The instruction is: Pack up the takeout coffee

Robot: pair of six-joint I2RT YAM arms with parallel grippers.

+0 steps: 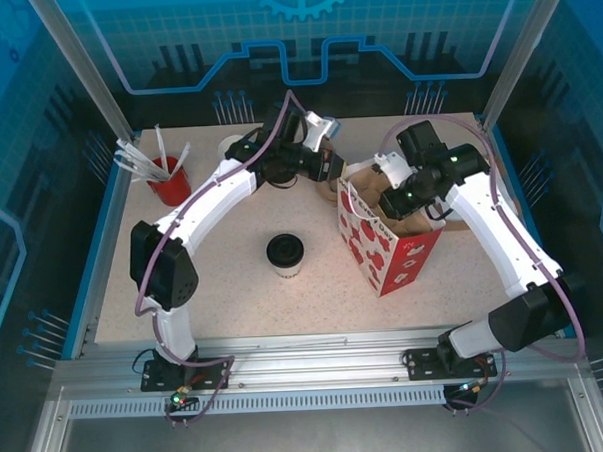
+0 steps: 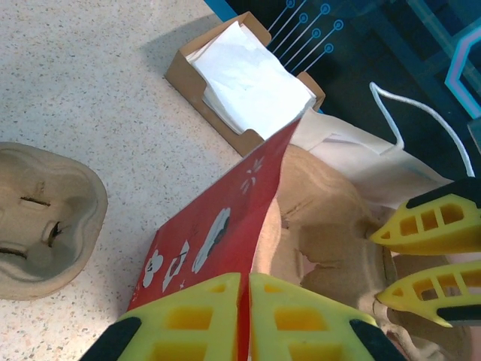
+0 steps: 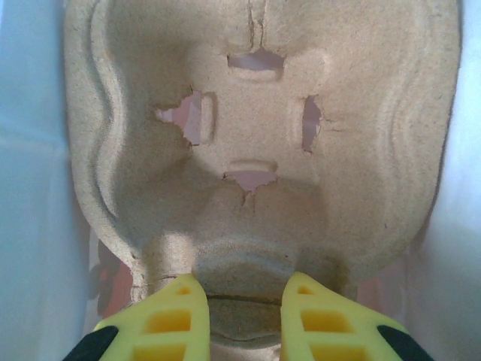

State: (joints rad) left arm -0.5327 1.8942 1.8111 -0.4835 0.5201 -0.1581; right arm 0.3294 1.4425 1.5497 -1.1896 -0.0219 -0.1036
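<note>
Top external puts the coffee point(image 1: 285, 253), a pale paper cup under a round black lid, upright on the speckled table point(image 1: 219, 290), to the left of the bag point(image 1: 393, 257) and apart from it. The bag is boxy paper, red with a white print, standing open at the top. On my left wrist feed the left gripper point(image 2: 245, 280) has its ribbed yellow fingers pressed together on the bag's thin red wall. On the right wrist feed the right gripper point(image 3: 244, 289) pinches the lip of a carrier point(image 3: 255, 135), rough moulded beige pulp with torn slots, sitting between the bag's white inner walls. A second carrier point(image 2: 37, 218) lies flat on the table. A brown cardboard box point(image 2: 183, 71) holds white napkins point(image 2: 248, 75).
</note>
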